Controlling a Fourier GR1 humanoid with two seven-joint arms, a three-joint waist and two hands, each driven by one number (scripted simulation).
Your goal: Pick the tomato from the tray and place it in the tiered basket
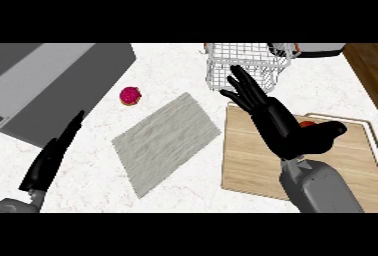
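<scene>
Resting open far left, fingers straight: left robot hand (48, 162), fingertips right at the edge of the grey box. Hovering open over the wooden tray (247, 165), holding nothing: right robot hand (277, 127). Peeking out just right of its palm: tomato (306, 124), with the tiered basket (244, 67) lying beyond the fingertips.

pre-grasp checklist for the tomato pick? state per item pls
1. Tomato visible on wooden tray: ok, though mostly hidden behind the right hand.
2. Right hand open for the grasp: ok, fingers straight, thumb spread.
3. Right hand touching tomato: cannot tell, the hand blocks the view.
4. Tiered basket within view beyond the tray: ok.
5. Left hand out of the way: ok, resting open at lower left.
6. Pink doughnut and grey mat off the tray-to-basket path: ok.
</scene>
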